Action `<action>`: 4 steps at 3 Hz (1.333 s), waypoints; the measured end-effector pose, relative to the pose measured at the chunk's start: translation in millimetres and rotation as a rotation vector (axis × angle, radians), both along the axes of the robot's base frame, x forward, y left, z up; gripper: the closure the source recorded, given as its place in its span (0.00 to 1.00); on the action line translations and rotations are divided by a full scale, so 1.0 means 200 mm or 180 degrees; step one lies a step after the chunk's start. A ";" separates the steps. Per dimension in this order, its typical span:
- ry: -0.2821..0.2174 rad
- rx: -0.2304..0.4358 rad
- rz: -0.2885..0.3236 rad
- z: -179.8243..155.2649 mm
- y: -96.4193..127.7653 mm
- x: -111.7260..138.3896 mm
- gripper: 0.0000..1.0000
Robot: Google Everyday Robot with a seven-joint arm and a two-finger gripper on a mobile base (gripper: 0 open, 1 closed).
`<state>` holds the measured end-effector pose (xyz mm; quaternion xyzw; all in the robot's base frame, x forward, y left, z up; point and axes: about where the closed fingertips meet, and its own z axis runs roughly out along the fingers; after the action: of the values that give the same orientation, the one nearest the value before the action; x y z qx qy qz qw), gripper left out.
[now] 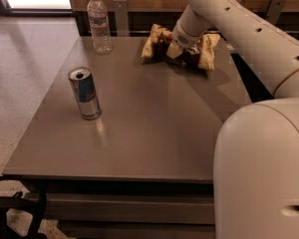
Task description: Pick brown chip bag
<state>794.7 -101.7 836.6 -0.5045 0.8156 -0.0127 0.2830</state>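
The brown chip bag (207, 49) lies at the far right of the grey table (149, 128), with a dark brown middle and pale yellow ends. My gripper (175, 51) is down on the middle of the bag, and the white wrist above covers much of it. The arm reaches in from the upper right and hides the bag's centre.
A blue and silver can (84, 92) stands upright at the left of the table. A clear water bottle (99, 23) stands at the far left corner. The robot's white body (261, 168) fills the lower right. A wooden wall runs behind the table.
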 end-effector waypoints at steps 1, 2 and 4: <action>-0.0385 -0.0204 0.0014 0.37 0.00 -0.16 1.00; -0.0358 -0.0199 0.0016 0.34 0.00 -0.15 1.00; -0.0547 -0.0363 0.0055 0.51 0.06 -0.15 1.00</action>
<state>765.3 -89.4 937.7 -0.5238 0.7819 -0.0999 0.3229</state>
